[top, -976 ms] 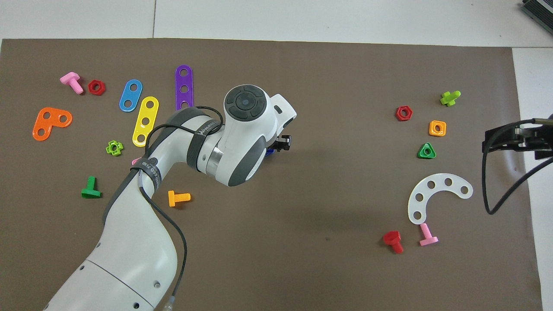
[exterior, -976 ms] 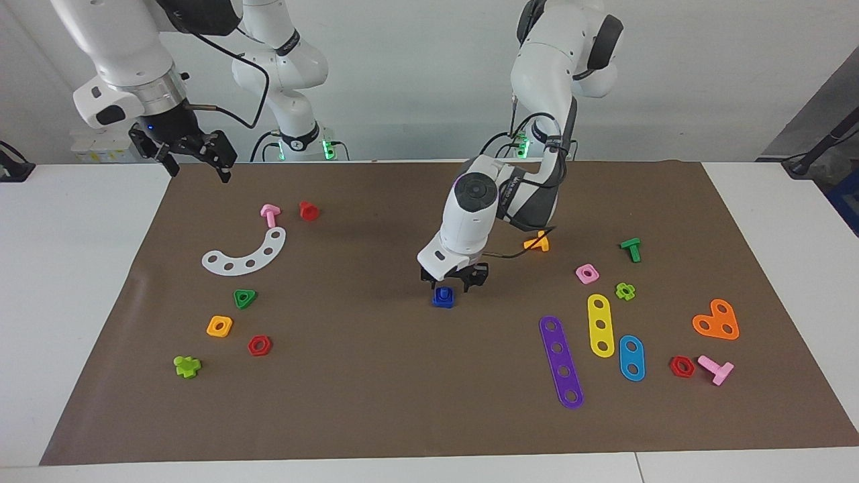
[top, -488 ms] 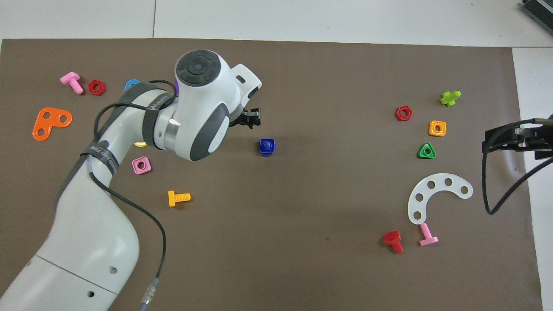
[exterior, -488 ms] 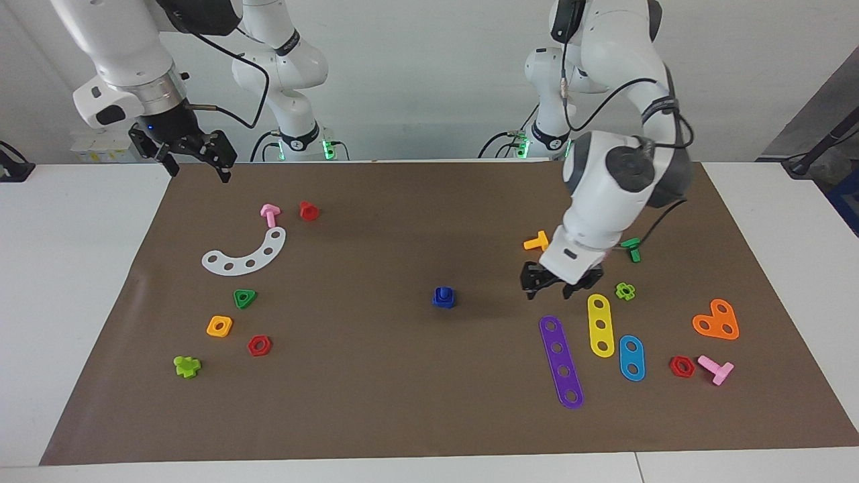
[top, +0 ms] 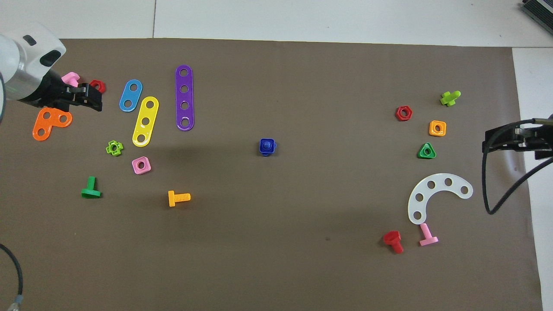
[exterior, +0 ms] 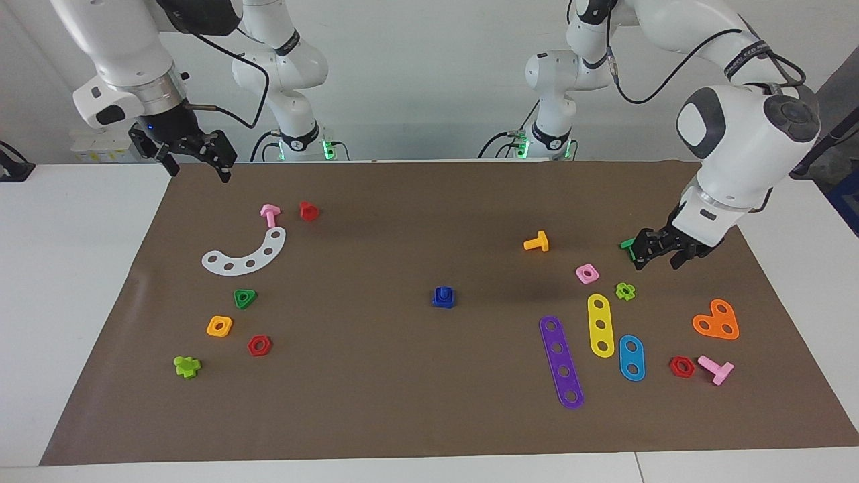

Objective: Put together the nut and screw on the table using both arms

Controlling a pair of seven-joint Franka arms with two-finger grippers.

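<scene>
The dark-blue nut [exterior: 443, 302] lies on the brown mat [exterior: 376, 389] of the table, mid-mat, with the dark-blue screw [exterior: 442, 292] standing in it; they look joined. The pair also shows in the overhead view [top: 267, 147]. No gripper touches it. My left gripper [exterior: 660, 259] is open and empty, in the air over the mat's left-arm end, by a green screw [exterior: 629, 244]; in the overhead view it [top: 93, 97] covers part of a pink screw. My right gripper [exterior: 198, 162] is open and empty, and waits over the mat's corner at the right arm's end [top: 514, 138].
Toward the left arm's end lie an orange screw [exterior: 537, 241], a pink nut [exterior: 587, 273], purple [exterior: 561, 362], yellow and blue strips, an orange plate [exterior: 717, 320]. Toward the right arm's end lie a white curved plate [exterior: 245, 255], pink and red screws, and several nuts.
My left gripper has left the blue nut and screw on the mat and swung away to the left arm's end of the table. The right arm has not moved.
</scene>
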